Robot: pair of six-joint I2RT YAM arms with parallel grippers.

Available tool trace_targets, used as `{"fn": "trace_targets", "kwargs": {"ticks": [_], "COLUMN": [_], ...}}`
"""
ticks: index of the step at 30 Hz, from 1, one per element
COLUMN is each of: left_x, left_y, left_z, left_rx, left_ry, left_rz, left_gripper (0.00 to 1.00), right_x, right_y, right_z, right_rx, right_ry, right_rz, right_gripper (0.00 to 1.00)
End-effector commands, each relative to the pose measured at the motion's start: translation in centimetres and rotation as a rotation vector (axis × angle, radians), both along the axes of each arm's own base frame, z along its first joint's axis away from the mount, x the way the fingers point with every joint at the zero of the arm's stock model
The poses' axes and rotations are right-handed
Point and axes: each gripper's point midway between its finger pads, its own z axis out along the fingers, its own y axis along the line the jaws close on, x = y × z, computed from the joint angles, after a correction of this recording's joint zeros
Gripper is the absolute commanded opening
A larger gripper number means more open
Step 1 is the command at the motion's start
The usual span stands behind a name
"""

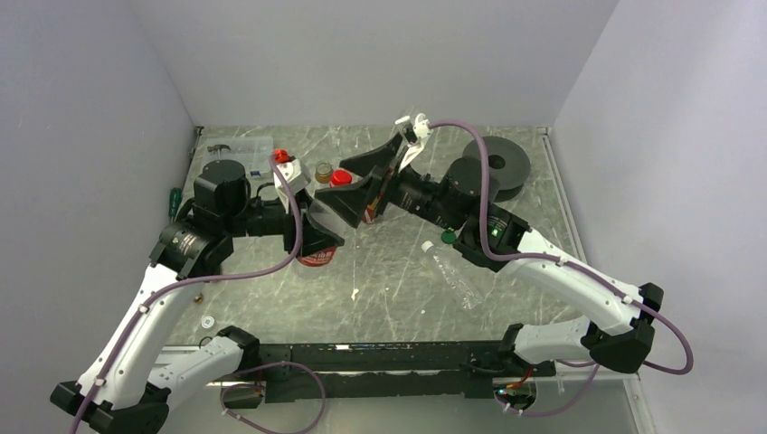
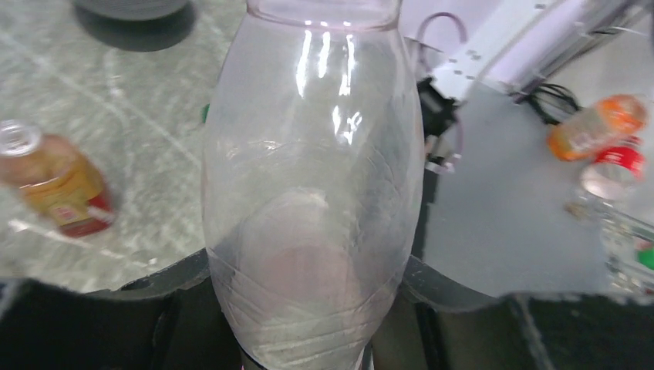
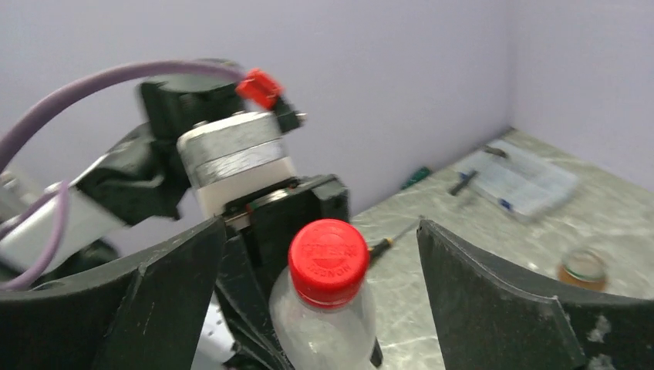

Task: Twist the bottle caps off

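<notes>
Bottle cap (image 3: 328,260), round red plastic, tops the clear bottle (image 2: 308,169) our left end effector (image 2: 305,316) pinches; our right end effector (image 3: 332,304) straddles it, spread.

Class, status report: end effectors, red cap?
Left end effector shut on clear bottle. Right end effector open astride red cap. Cap on. No obstruction.

**Odds and ends on the marbled table**

A big black spool (image 1: 499,163) sits at the far right of the grey-veined table (image 1: 380,289). A clear plastic box (image 1: 242,154) lies far left. A green-handled screwdriver (image 1: 174,201) rests near it, beside the left wall.
</notes>
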Motion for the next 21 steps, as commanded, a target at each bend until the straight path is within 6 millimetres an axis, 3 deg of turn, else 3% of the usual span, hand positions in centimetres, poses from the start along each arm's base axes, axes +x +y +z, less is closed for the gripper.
{"fn": "trace_targets", "kwargs": {"ticks": [1, 4, 8, 13, 21], "left_x": [4.5, 6.8, 8.4, 8.3, 8.1], "left_y": [1.8, 3.2, 4.3, 4.2, 3.9], "left_z": [-0.9, -2.2, -3.3, -3.5, -3.4], "left_rx": [0.096, 0.166, 0.225, 0.216, 0.198], "left_ry": [-0.134, -0.177, -0.193, -0.196, -0.187], "left_rz": [0.232, 0.351, 0.432, 0.433, 0.419], "left_gripper": [0.22, 0.2, 0.18, 0.18, 0.17], "right_x": [4.5, 6.1, 7.5, 8.0, 8.0], "right_y": [-3.0, -3.0, -2.8, -1.6, 0.5], "right_z": [0.9, -0.2, -1.1, -1.5, -1.7], "right_rx": [-0.003, -0.041, -0.078, -0.082, -0.078], "right_ry": [0.114, 0.207, 0.301, 0.33, 0.342], "right_rz": [-0.308, -0.4, -0.477, -0.47, -0.412], "right_gripper": [0.99, 1.0, 0.99, 0.93, 0.73]}}
